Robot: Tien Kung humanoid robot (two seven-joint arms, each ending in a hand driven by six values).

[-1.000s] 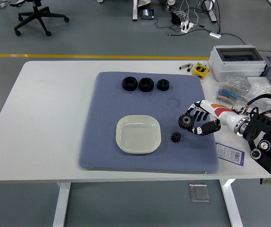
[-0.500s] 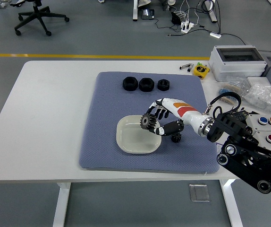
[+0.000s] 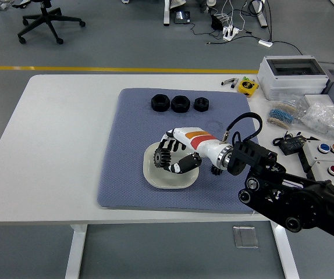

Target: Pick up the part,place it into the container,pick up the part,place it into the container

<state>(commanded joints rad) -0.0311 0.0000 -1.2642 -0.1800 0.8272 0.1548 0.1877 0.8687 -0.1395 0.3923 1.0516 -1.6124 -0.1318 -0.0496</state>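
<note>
Carried farther left, the gear [image 3: 162, 157] now hangs over the dish [image 3: 150, 174], the right hand's [image 3: 176, 156] fingers [image 3: 183, 165] clamped on it.

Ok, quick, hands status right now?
Right hand: shut on the black gear, above the white dish.
Left hand: not in view.

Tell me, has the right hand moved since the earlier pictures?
Yes. The right hand, shut on the gear, went left from the mat's right side to over the dish.
</note>
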